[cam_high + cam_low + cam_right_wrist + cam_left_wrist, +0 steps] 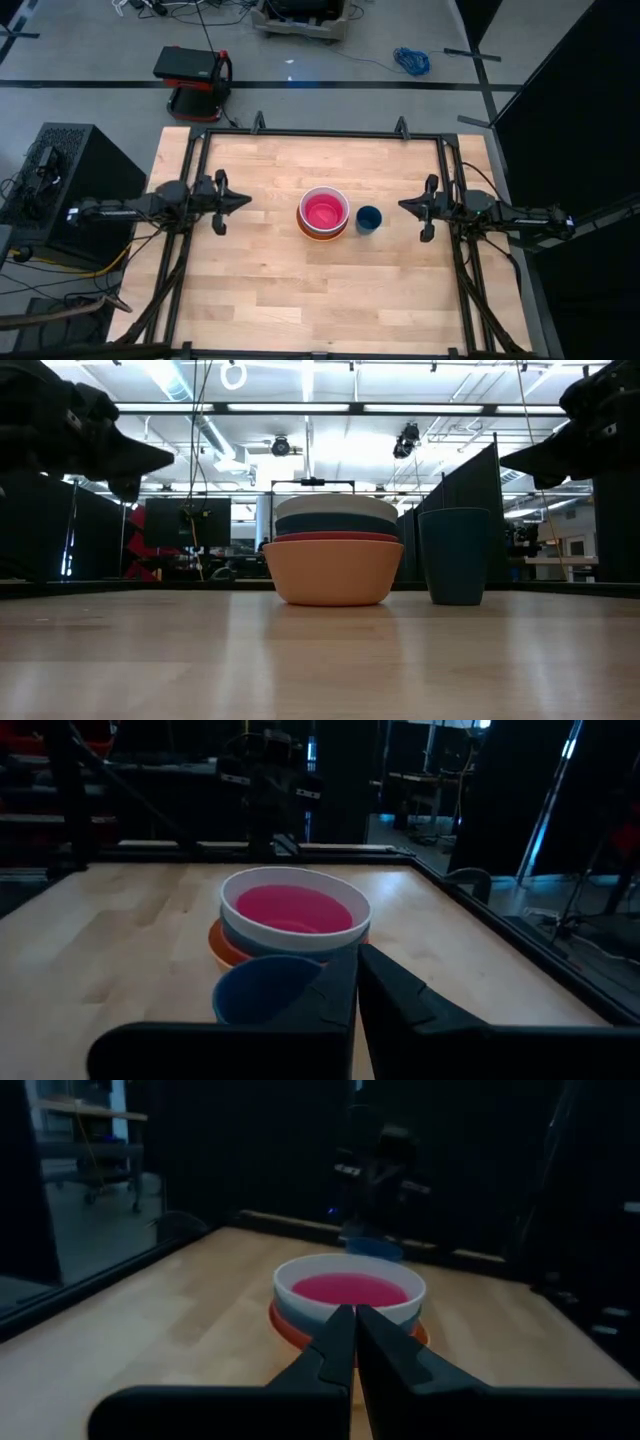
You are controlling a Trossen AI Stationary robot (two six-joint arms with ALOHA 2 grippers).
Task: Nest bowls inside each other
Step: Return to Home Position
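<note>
So: bowl stack (323,212) at centre of surface (300,300), pink innermost | blue cup (368,219) just beside it, right-arm side | left pincer (243,201) pressed together, empty | right pincer (404,206) likewise, both apart from bowls

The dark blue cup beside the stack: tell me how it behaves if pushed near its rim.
The dark blue cup stands taller than it is wide in the low view, so it would probably tip rather than slide if pushed high. It looks like plain plastic and seems empty, so it is likely light and stiff. Once toppled, its round wall could let it roll.
</note>
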